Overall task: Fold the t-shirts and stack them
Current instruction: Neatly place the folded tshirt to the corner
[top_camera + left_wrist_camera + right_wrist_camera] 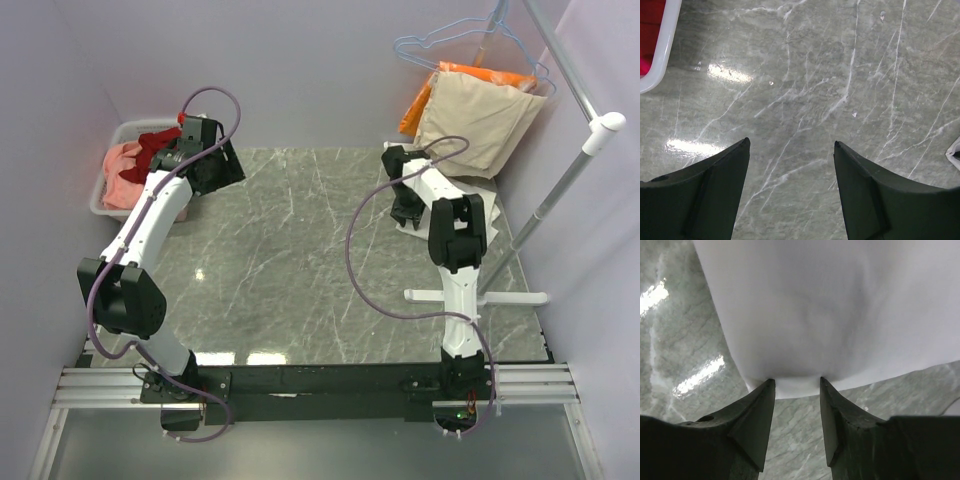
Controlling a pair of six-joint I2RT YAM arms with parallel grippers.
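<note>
A white t-shirt (497, 212) lies at the table's right side, mostly under my right arm; no print shows. In the right wrist view it (830, 305) fills the upper frame. My right gripper (405, 212) (797, 381) is open, its fingertips (767, 386) touching the shirt's near edge, marble showing between them. A dark red t-shirt (152, 148) and a salmon pink one (120, 168) lie bunched in a white basket (103, 190) at the back left. My left gripper (230, 168) (791, 142) is open and empty over bare marble just right of the basket (662, 55).
A beige cloth (475, 115) and an orange cloth (420, 100) hang from wire hangers (470, 40) at the back right. A white rack pole (560, 190) with its foot (475, 296) stands on the right side. Pale lavender walls close in left and back.
</note>
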